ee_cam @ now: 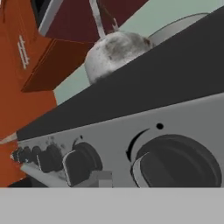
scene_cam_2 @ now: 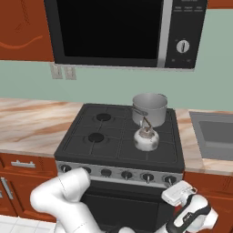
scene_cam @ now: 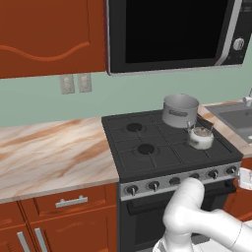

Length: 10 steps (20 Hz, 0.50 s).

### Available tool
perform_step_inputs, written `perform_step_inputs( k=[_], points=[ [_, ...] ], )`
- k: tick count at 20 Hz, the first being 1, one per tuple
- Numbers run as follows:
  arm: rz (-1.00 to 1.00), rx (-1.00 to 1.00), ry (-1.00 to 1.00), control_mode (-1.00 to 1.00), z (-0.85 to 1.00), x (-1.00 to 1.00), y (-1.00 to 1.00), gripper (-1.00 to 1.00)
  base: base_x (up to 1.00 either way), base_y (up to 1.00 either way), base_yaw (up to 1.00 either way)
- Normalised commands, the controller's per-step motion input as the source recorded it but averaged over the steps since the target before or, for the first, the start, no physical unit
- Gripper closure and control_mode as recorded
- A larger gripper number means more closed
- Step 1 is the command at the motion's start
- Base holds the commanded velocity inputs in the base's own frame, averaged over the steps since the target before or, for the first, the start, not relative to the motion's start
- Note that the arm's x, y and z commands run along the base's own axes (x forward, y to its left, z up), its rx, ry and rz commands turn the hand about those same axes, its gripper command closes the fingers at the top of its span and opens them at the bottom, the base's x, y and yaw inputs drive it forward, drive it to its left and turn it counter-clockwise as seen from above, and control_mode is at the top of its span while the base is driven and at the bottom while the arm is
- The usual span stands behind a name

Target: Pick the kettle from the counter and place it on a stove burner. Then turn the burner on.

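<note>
Stove: the black range is the landmark, set into the run of red-brown cabinets, with a black grid grate on top and a grey control panel along its front edge.
Microwave: hangs directly above the stove, dark door, one round dial at its right end.
Surface: beige marble-look top with brown-orange veins, adjoining the stove on its left side; a narrower strip continues on the stove's right.
Sink: grey basin sunk into the strip right of the stove.
Pot: straight-sided grey steel, on the stove's back right grate.
Kettle: small, shiny, silver-white, upright on the stove's front right grate, just in front of the pot, its thin dark handle arching up; it is off the surface. In the hand view it rises above the stove's front edge.
Stove burner: round black cap at the stove's front left, uncovered; a matching one sits behind it. The one under the kettle is hidden.
Knobs: a row of dark dials along the stove's front panel; the hand view looks at them from low and close, one large dial nearest.
End effector: low, in front of the stove's right front corner, near the rightmost knobs; cannot tell how far its fingers are spread.
</note>
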Motion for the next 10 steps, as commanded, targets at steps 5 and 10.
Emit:
perform_step_inputs(
  k=[5, 10],
  points=[
    [-0.38, 0.06, 0.59, -1.00, 0.26, 0.56, -0.41, 1.00, 0.00, 0.00, 0.00],
    [-0.32, 0.02, 0.37, -1.00, 0.07, 0.33, -0.18, 1.00, 0.00, 0.00, 0.00]
  ],
)
